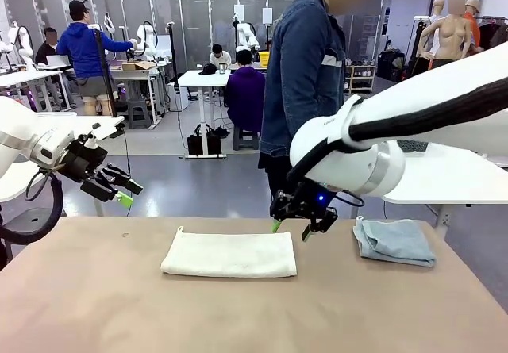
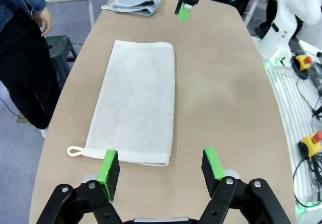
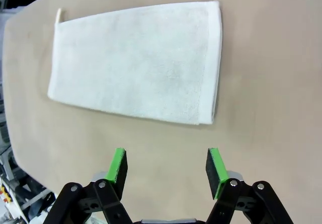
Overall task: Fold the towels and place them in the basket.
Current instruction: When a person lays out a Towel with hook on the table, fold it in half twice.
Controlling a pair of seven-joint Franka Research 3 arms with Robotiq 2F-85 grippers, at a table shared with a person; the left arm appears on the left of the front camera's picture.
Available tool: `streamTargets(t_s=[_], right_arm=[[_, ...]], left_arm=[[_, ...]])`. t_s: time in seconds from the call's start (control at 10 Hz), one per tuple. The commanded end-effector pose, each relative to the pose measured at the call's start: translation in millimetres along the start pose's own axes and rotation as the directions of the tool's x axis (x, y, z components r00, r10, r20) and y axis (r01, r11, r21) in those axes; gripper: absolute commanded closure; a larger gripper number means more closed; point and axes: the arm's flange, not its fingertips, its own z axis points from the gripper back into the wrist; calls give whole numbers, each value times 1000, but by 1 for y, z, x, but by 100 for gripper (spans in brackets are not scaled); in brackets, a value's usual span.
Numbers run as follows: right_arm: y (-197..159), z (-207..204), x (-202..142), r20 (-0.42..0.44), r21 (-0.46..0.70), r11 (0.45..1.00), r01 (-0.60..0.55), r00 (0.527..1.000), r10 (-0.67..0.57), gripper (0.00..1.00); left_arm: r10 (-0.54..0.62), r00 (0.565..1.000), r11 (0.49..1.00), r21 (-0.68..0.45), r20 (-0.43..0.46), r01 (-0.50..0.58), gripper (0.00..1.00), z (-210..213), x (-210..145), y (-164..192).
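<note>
Here, cream towel [image 3: 136, 63] ahead of right gripper [image 3: 166, 166]

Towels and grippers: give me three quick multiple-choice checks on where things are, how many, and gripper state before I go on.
1. Where does the blue-grey towel lie?
A. On the cream towel
B. Apart from it, toward the table's right end
C. In the left gripper

2. How many towels are on the table?
A. One
B. Two
C. Three

3. How do the grippers stand?
A. Both open, holding nothing
B. Right shut on a towel
C. Both shut

Answers:
1 B: bare tabletop separates it from the cream towel in the front view.
2 B: one cream, one blue-grey.
3 A: the left gripper and right gripper show spread green pads with only air between, above the table.
</note>
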Motion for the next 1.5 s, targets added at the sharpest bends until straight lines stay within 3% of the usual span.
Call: streamTargets(t_s=[0.0, 0.3, 1.0, 1.4], right_arm=[[10, -23, 15, 37, -59, 998, 22, 999, -20, 21], [9, -54, 32, 86, -177, 983, 46, 996, -31, 21], [12, -101, 64, 86, -282, 958, 46, 996, -22, 21], [7, -118, 63, 101, -335, 937, 93, 993, -63, 21]], left_arm=[[-4, 1000, 1000, 1, 0, 4, 17, 0, 2, -1], [-4, 1000, 1000, 1, 0, 4, 17, 0, 2, -1], [-4, 1000, 1000, 1, 0, 4, 17, 0, 2, -1], [-4, 1000, 1000, 1, 0, 4, 17, 0, 2, -1]])
